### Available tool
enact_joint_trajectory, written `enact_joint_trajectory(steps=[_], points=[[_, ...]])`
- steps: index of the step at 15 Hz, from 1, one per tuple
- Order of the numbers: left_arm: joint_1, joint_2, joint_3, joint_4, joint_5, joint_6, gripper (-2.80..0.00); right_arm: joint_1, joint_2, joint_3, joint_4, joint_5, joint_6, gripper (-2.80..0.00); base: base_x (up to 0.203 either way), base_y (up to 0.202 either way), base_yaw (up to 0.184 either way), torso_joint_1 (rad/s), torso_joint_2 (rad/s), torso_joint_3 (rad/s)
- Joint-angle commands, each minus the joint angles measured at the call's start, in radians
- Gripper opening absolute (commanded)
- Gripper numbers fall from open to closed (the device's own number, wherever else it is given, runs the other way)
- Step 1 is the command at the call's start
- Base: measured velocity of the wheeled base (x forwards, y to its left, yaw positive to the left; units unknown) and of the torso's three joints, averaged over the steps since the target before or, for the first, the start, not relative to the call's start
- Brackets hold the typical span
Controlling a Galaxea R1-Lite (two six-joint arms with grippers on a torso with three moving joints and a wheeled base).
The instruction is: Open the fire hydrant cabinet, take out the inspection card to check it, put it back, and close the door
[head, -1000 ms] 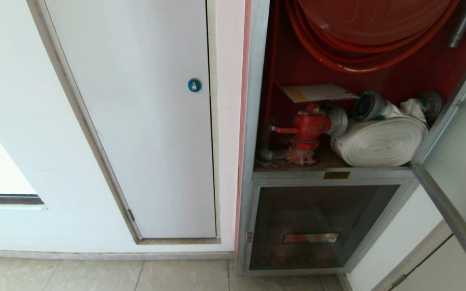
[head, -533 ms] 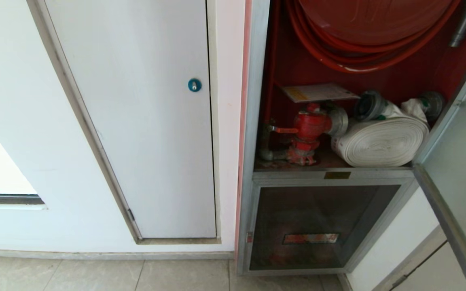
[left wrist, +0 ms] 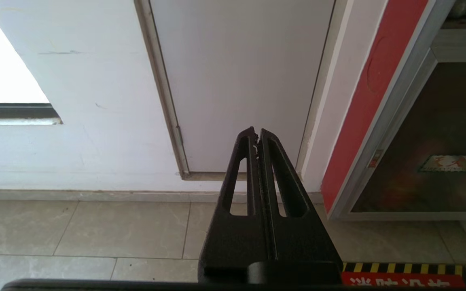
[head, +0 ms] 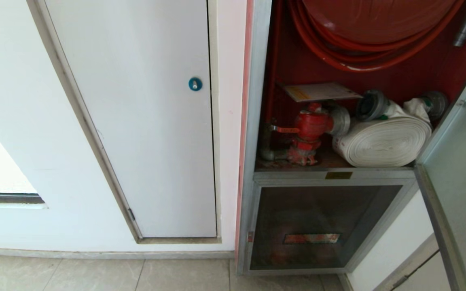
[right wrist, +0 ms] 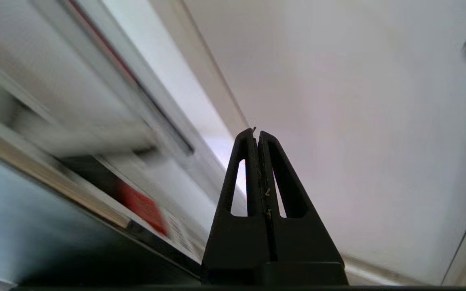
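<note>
A: Where does the fire hydrant cabinet stand?

B: On the right of the head view, open. Its inside is red, with a red hose reel at the top, a red valve lower down and a white rolled hose just beside the valve.

A: And the inspection card?

B: It lies flat on top of the valve, inside the cabinet. A yellow strip runs along its near left edge; the print is too small to read.

A: The door?

B: Swung out at the right edge, its pale inner face towards the camera.

A: Any labels?

B: A small brass plate sits on the frame under the shelf, and a red label shows behind the lower glass panel. Neither is legible. Left of the cabinet is a white panel with a round blue lock.

A: The grippers?

B: Both are clenched, holding nothing. The left gripper hangs low above the tiled floor, pointing at the foot of the white panel. The right gripper points at a white surface beside a blurred metal frame.
</note>
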Motion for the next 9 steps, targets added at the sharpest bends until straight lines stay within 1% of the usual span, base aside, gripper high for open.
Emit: enact_joint_trajectory(steps=[1,2,5,8,9], points=[[0.000,0.001,0.002,0.000,0.000,0.000,-2.80,0.023,-0.045,0.041,0.008,-0.001,0.001,-2.80,0.000,0.000,0.000,0.000,0.00,0.000],[0.000,0.001,0.002,0.000,0.000,0.000,-2.80,0.033,-0.057,0.050,0.008,0.008,0.001,-2.80,0.000,0.000,0.000,0.000,0.00,0.000],[0.000,0.001,0.002,0.000,0.000,0.000,-2.80,0.056,-0.083,0.051,0.008,0.073,-0.008,-2.80,0.000,0.000,0.000,0.000,0.00,0.000],[0.000,0.000,0.002,0.000,0.000,0.000,-2.80,0.121,-0.094,0.047,0.008,0.081,-0.025,-2.80,0.000,0.000,0.000,0.000,0.00,0.000],[0.000,0.001,0.001,0.000,0.000,0.000,-2.80,0.141,-0.100,0.047,0.008,0.094,-0.026,-2.80,0.000,0.000,0.000,0.000,0.00,0.000]])
